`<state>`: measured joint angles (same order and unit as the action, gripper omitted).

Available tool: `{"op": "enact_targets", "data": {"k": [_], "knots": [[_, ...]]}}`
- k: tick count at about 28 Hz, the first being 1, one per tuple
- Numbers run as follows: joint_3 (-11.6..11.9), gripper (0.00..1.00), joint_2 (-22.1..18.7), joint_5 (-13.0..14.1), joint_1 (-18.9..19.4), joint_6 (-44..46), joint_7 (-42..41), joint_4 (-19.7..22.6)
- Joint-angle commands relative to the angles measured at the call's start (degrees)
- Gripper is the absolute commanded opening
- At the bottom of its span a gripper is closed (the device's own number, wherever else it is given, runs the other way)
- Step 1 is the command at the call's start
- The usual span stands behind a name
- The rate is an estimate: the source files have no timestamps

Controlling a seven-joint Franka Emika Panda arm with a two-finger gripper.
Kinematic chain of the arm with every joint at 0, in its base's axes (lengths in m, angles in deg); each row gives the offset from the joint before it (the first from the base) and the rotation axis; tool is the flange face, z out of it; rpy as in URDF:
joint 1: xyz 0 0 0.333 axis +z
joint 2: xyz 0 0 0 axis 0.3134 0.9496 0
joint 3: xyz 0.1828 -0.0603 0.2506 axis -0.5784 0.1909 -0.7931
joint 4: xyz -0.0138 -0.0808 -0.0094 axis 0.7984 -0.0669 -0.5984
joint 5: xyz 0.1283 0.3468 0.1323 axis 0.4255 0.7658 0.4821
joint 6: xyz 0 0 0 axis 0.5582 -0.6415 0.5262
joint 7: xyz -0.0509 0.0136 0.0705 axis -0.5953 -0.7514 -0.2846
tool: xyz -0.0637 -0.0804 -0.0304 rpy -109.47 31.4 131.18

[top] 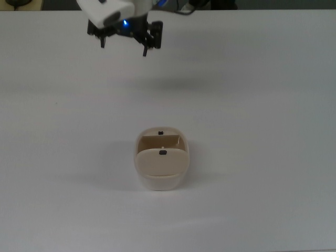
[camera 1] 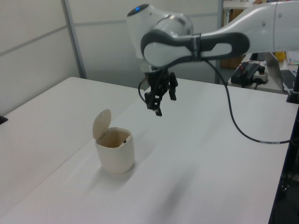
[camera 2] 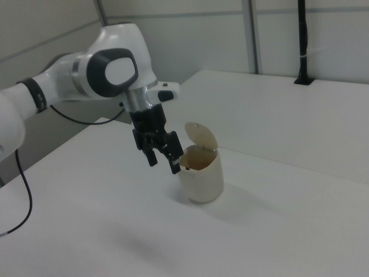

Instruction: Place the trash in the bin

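The beige bin (top: 160,169) stands on the white table, its flap lid (camera 1: 101,123) tipped up and its mouth showing. It also appears in the left view (camera 1: 116,153) and the right view (camera 2: 203,178). The trash is hidden; no paper ball shows on the table or between the fingers. My gripper (top: 124,46) hangs open and empty, high above the table and well away from the bin, toward the top view's upper left. In the left view the gripper (camera 1: 161,100) is up and to the right of the bin; in the right view the gripper (camera 2: 163,162) is just left of it.
A black cable (camera 1: 236,126) trails from the arm across the table at the left view's right. A black post (camera 2: 302,40) stands at the far table edge in the right view. A cluttered desk (camera 1: 252,74) lies beyond the table.
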<state>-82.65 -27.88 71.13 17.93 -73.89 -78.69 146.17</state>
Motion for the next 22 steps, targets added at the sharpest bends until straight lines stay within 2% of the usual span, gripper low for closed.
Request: {"op": "enact_targets", "data": {"k": [1,7,17,22], "knots": [[1.12,1.00,-4.45,5.52,-2.39,0.90,0.67,1.04],[2.00,1.00,-6.21,6.31,-3.71,0.99,-2.32,0.51],[1.12,1.00,-6.39,3.94,-2.92,1.87,-2.50,0.51],[1.12,1.00,-6.39,3.85,-2.92,2.22,-2.68,0.51]]}}
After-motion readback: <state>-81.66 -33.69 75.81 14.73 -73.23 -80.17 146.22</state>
